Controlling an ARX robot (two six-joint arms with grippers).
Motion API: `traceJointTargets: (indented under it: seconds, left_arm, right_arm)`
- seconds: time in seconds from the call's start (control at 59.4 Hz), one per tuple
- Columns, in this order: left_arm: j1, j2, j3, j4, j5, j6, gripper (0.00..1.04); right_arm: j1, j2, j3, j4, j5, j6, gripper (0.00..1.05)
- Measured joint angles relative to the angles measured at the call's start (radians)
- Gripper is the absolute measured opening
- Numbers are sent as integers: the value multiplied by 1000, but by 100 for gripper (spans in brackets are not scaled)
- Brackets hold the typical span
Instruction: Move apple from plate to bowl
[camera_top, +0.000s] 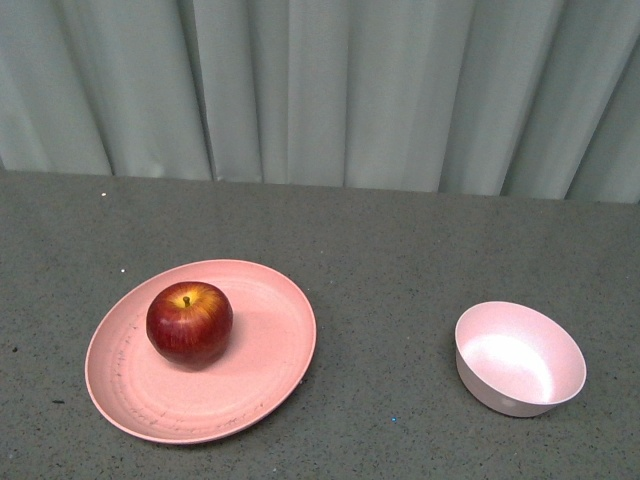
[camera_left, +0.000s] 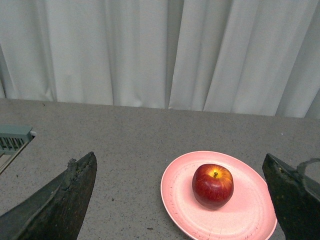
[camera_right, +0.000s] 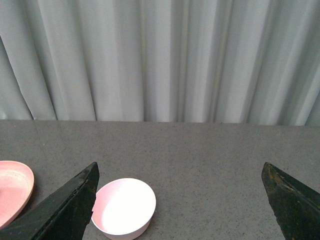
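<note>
A glossy dark-red apple (camera_top: 189, 323) with a yellow patch at its stem rests on the wide salmon-pink plate (camera_top: 260, 370) at the table's left. The small pale pink bowl (camera_top: 519, 358) stands empty to the right, well apart from the plate. Neither arm shows in the front view. In the left wrist view the apple (camera_left: 213, 185) and plate (camera_left: 177, 200) lie ahead of my open left gripper (camera_left: 182, 165), its dark fingers (camera_left: 60, 205) spread wide. My right gripper (camera_right: 180, 167) is open too, held back from the bowl (camera_right: 125, 207), with a plate edge (camera_right: 12, 190) beside it.
The grey speckled table (camera_top: 400, 260) runs back to a pale pleated curtain (camera_top: 320, 90). A grey-green slotted object (camera_left: 14, 137) sits at the table's side in the left wrist view.
</note>
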Motion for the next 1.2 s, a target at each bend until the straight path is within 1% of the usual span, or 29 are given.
traceJointTargets:
  seconds: [1.196]
  left_arm:
    - [0, 0, 0, 0, 0, 0, 98]
  right_arm:
    - [0, 0, 0, 0, 0, 0, 95]
